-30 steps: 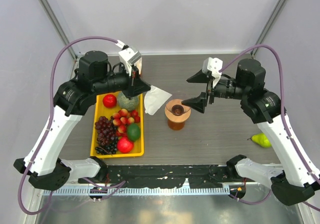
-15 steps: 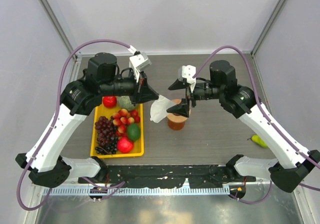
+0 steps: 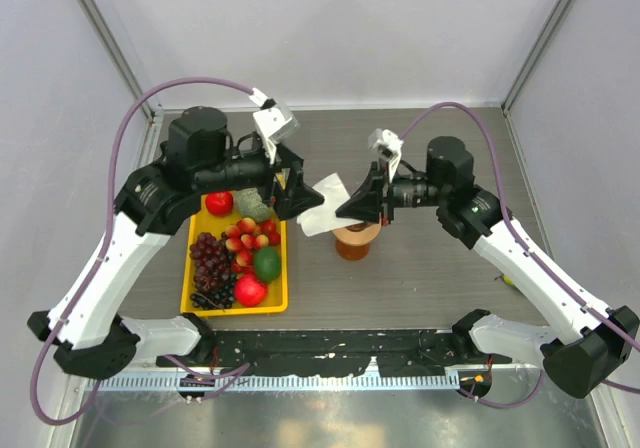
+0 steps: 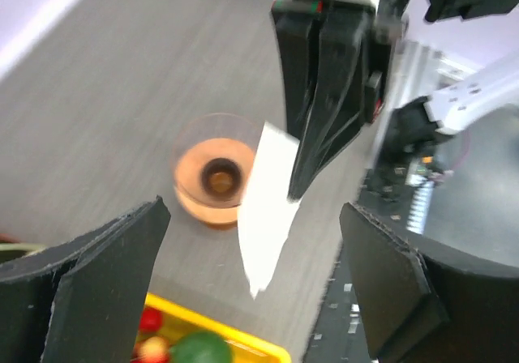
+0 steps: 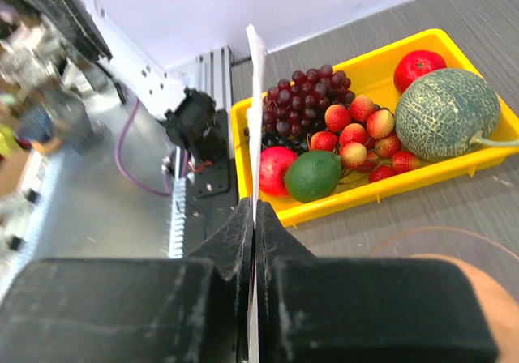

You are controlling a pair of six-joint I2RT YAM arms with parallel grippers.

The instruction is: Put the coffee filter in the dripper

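The coffee filter is a flat white paper held in the air between the two arms, just left of and above the dripper. My right gripper is shut on its right edge; in the right wrist view the paper runs edge-on out of the shut jaws. My left gripper stands open on either side of the filter's left end without touching it. Through the left wrist camera, the filter hangs beyond the wide-open gripper, beside the tan-collared dripper.
A yellow tray of fruit lies left of the dripper, holding grapes, strawberries, a lime, apples and a melon. The dripper sits on a small jug of brown liquid. Walls stand on three sides of the table.
The left gripper has opened and let go of the filter. The right gripper moved in from the right and shut on the filter's edge above the dripper.
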